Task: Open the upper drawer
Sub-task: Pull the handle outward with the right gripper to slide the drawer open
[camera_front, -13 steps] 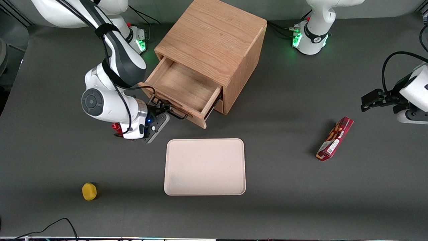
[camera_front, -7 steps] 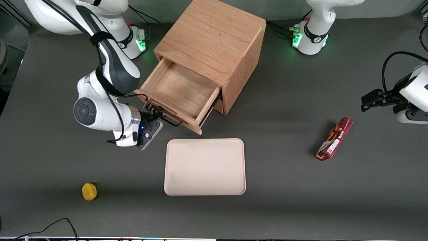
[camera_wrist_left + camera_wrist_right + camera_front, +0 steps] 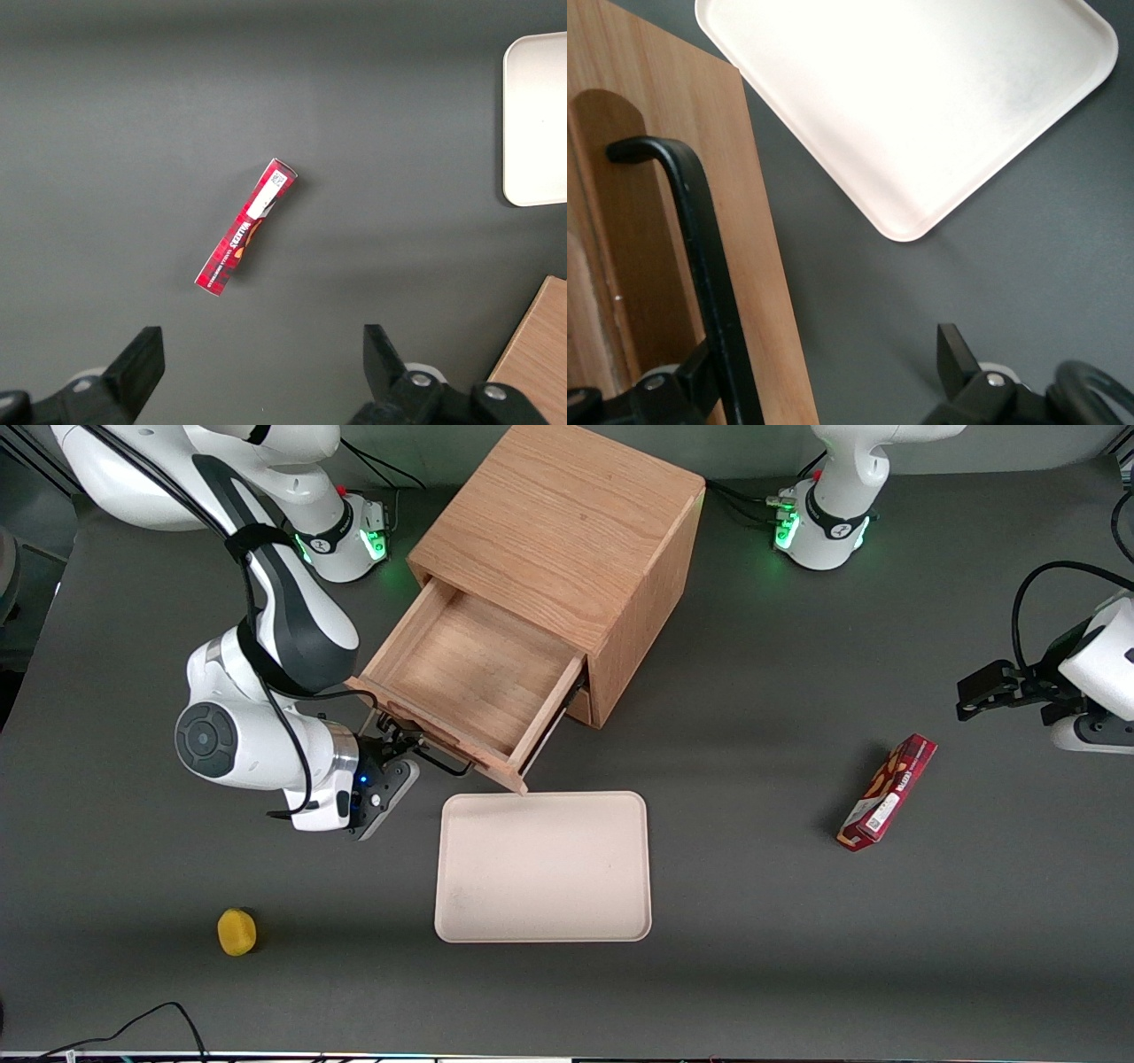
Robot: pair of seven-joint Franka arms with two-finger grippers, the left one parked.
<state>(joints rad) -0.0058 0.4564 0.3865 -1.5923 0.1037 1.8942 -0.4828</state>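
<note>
At the black metal bar handle (image 3: 700, 266) of the rigid, free-sliding upper light oak drawer (image 3: 461, 673), right gripper (image 3: 403, 746) fingers open around it, mid-counter.

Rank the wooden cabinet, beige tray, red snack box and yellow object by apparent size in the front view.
1. wooden cabinet
2. beige tray
3. red snack box
4. yellow object
The gripper is at the upper drawer handle.
</note>
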